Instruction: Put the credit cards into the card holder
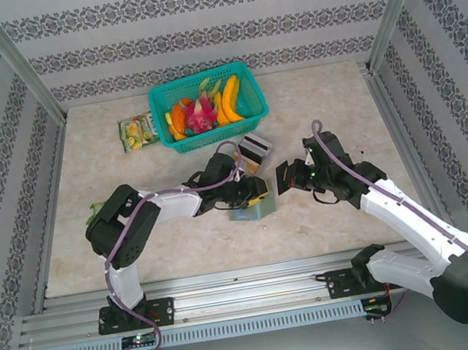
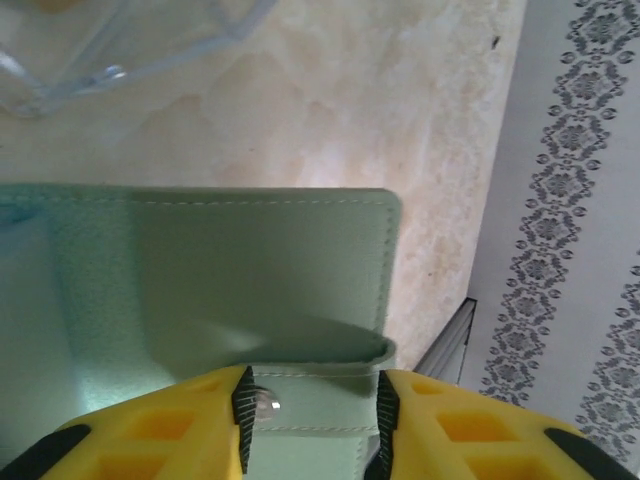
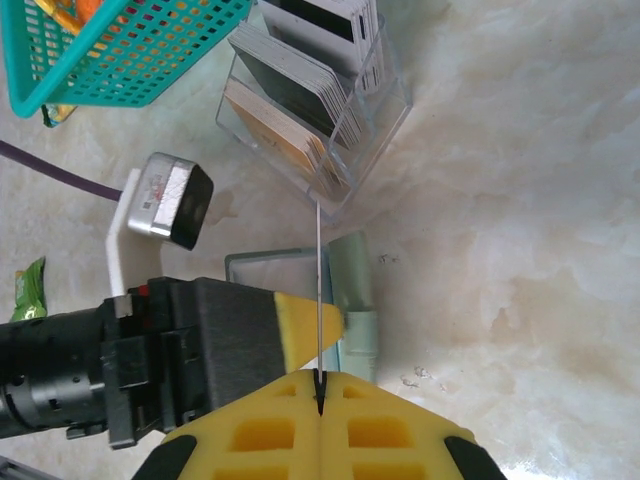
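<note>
Card holder (image 2: 250, 260) cut off left; right pincer (image 3: 320, 380) pinches edge-on credit card (image 3: 318, 285).

Left arm (image 1: 168, 204): white link shells between rounded black joint housings.
Right arm (image 1: 417, 218): the same white shells, with a large black housing at its near right end.
Bases (image 1: 136, 315): black and flat, one under each arm.
Cables (image 3: 60, 170): purple, running along each arm.
Left gripper (image 2: 312, 410): yellow fingers (image 2: 180, 435) with square recesses; black ribbed pads (image 2: 243, 408).
Right gripper (image 3: 320, 385): yellow, the same latticed moulding, black corners.
Left wrist camera (image 3: 170, 200): silver-grey box with a black face on a white bracket.
</note>
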Motion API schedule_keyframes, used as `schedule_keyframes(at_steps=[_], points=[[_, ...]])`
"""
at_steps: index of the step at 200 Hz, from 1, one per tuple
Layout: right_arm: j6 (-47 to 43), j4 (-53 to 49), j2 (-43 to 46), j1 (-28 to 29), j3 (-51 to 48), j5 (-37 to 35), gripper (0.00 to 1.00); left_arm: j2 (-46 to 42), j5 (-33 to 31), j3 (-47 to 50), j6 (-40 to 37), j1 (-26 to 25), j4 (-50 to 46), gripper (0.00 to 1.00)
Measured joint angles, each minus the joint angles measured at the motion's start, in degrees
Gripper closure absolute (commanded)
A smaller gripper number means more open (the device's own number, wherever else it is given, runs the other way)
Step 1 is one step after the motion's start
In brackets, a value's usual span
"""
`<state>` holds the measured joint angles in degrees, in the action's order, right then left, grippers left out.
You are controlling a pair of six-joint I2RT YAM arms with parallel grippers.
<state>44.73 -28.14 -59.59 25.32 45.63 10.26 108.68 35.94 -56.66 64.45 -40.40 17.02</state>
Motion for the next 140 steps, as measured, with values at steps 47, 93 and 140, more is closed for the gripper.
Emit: schedule_keyframes(at_steps=[47,93,140], points=[[1.7,1.1,-5.6,3.1,-0.2,-1.7,1.00,0.9,-1.5,0.0,0.8,-0.1,0.0,0.63],[2.1,4.1,-10.7,3.5,-0.5,-1.9,1.00,0.9,-3.0,0.2,0.7,-0.1,-0.3,0.66],[2.0,7.3,-14.9,4.1,-1.6,-1.9,1.00,-0.2,-4.1,1.5,0.3,-0.1,-0.9,0.63]])
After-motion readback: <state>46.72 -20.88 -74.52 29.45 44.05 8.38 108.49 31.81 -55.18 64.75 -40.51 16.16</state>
